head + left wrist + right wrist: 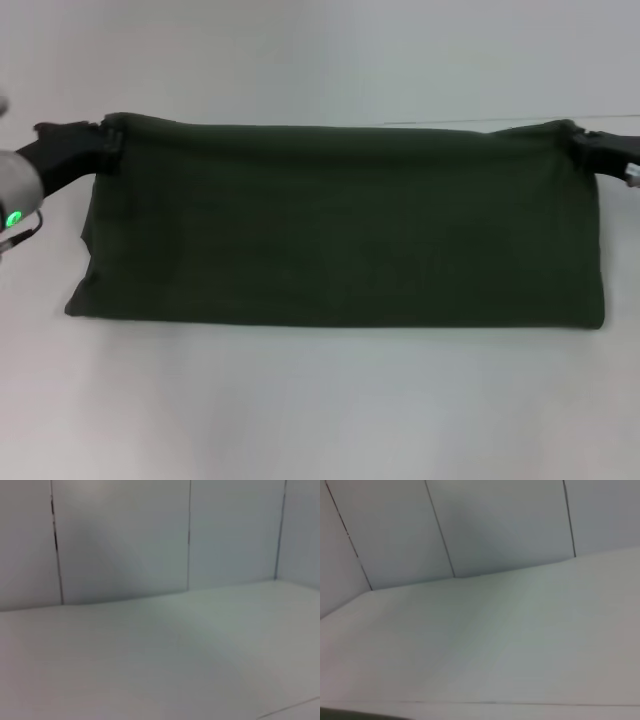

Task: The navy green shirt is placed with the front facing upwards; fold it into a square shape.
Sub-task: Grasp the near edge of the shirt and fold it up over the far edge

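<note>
The navy green shirt (340, 230) shows in the head view as a wide dark olive band across the white table, its near edge folded and lying flat. The far edge is lifted and stretched between both arms. My left gripper (108, 140) holds the far left corner, shut on the cloth. At the far right corner my right gripper (577, 135) is shut on the cloth too. No lettering or collar shows. Both wrist views show only the white table and panelled wall, no fingers.
The white table (320, 410) runs all around the shirt, with bare surface in front of it and behind it. A panelled white wall (125, 535) stands at the back of the table.
</note>
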`<state>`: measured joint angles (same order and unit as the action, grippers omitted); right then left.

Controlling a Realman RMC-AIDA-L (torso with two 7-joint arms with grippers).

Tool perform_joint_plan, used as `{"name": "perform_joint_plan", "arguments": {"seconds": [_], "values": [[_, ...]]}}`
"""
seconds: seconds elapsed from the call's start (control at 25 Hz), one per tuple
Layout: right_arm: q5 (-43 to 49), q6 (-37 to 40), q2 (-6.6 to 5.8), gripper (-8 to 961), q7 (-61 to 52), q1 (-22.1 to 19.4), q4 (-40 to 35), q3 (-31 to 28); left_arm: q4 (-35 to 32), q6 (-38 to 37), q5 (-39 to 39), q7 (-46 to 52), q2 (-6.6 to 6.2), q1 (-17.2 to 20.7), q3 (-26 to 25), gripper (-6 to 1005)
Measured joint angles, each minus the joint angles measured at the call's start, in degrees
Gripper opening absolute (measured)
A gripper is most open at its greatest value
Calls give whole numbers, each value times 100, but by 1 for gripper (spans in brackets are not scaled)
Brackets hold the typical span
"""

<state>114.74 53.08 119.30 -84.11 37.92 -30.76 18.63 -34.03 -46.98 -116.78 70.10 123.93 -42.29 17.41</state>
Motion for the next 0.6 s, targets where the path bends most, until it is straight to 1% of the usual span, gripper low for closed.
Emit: {"name": "perform_joint_plan", "arguments": {"seconds": [0.08,0.16,0.36,0.6], "values": [[-3,-239,18,50,33,92,205,119,140,487,5,1,2,-129,157,33],[-5,-546,32,50,112,178,439,286,250,776,10,-2,5,-209,215,33],[-232,-930,45,60,373,302,834,432,297,898,154,-131,8,-240,230,35],[-370,-1102,56,85,419,327,884,447,409,1005,414,-320,9,-231,232,38]]}}
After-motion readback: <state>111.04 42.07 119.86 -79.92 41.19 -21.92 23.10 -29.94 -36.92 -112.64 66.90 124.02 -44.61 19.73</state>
